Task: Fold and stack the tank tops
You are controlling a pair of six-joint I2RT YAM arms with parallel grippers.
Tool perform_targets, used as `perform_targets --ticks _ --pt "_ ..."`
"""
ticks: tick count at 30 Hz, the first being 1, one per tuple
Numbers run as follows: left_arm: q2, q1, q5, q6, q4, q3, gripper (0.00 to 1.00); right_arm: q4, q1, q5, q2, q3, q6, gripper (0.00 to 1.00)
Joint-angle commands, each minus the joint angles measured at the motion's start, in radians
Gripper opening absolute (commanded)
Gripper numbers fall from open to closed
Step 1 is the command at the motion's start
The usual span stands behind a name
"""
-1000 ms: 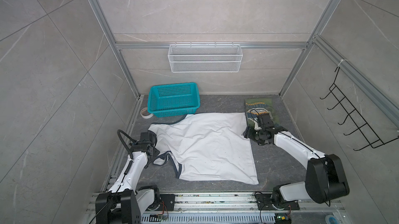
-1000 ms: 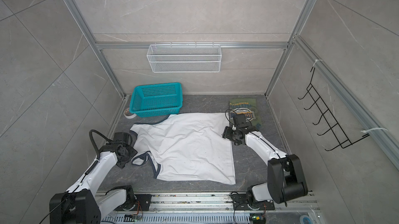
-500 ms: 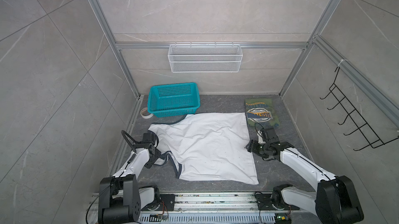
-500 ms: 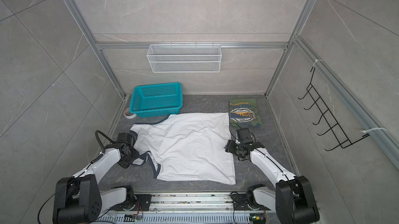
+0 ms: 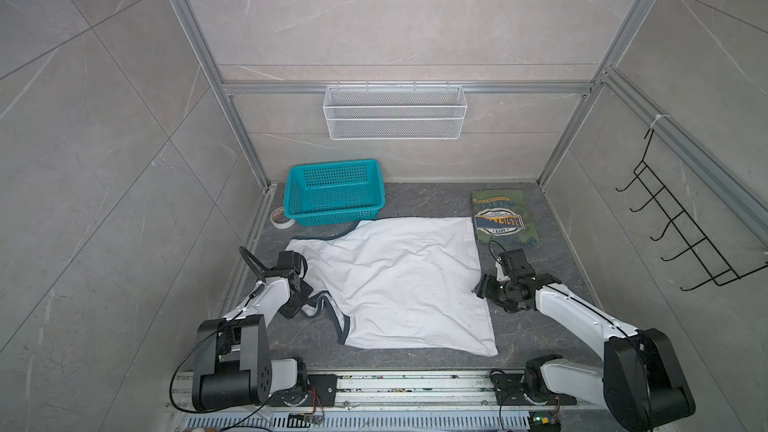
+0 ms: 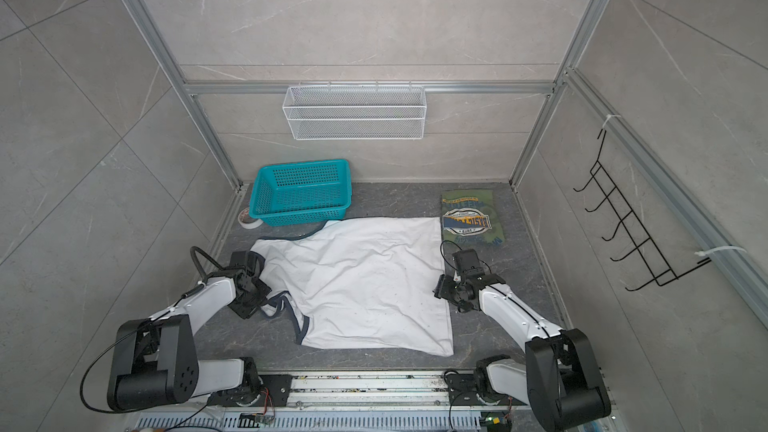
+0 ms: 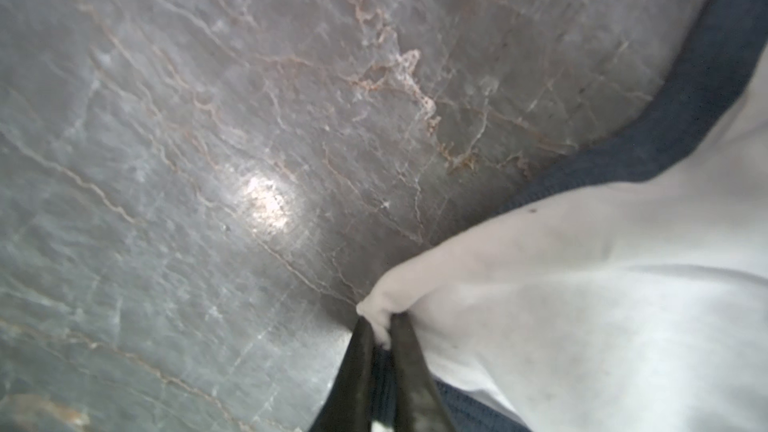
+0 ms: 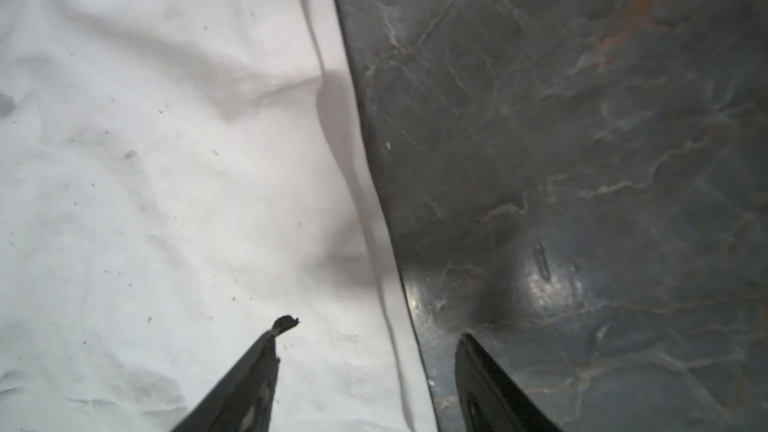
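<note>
Lying on bench (image 5: 428, 201), both top views: white tank top (image 5: 399, 284) spread flat mid-bench, straps to left, hem to right.
Olive tank top (image 5: 503, 217): folded, graphic up, far right, just beside white top's far-right corner.
Left arm (image 5: 266, 297): low at near-left; its end sits at near strap (image 5: 321, 305).
Right arm (image 5: 573, 317): low at right; its end sits at white top's right edge, approx halfway along.
Teal basket (image 5: 334, 193): far left, w/ tape roll (image 5: 281, 217) just left of it.
Walls: wire basket (image 5: 395, 113) on far wall, hook rack (image 5: 681, 226) on right wall.
Left wrist view: left fingers (image 7: 361, 367) pressed together, pinching a small bunched fold of white tank top (image 7: 582, 305). Navy trim (image 7: 685, 97) curves along cloth edge, bare bench (image 7: 208, 159) beside it.
Right wrist view: right fingers (image 8: 245, 376) spread, nothing btw them gripped. One is over white tank top (image 8: 145, 159), other over bare bench (image 8: 582, 159), so they straddle the cloth edge. Can't tell if the tips touch down.
</note>
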Motion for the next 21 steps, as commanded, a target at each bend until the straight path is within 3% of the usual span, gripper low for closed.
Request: perform_targets --ticks 1,10,13,15,18,19,21 --pt "-0.048 0.003 -0.057 0.029 -0.043 0.036 0.0 -0.044 0.001 0.006 0.001 -0.028 0.026 0.67" --pt "-0.325 0.004 -0.365 0.036 -0.179 0.038 0.0 -0.002 0.044 -0.059 0.115 -0.03 0.021 0.46" --pt "-0.368 0.006 -0.401 0.018 -0.181 0.02 0.0 -0.009 0.049 -0.045 0.13 -0.018 0.021 0.33" --pt "-0.364 0.007 -0.407 0.008 -0.183 0.012 0.0 -0.016 0.051 -0.032 0.137 -0.013 0.022 0.19" --pt "-0.338 0.022 -0.412 -0.021 -0.207 0.012 0.0 -0.025 0.05 -0.013 0.131 -0.016 0.03 0.11" --pt "-0.334 0.029 -0.402 -0.009 -0.192 0.008 0.03 -0.024 0.052 -0.009 0.127 -0.016 0.032 0.09" --pt "-0.312 0.044 -0.357 0.001 -0.174 0.005 0.29 -0.028 0.051 0.007 0.115 -0.014 0.04 0.06"
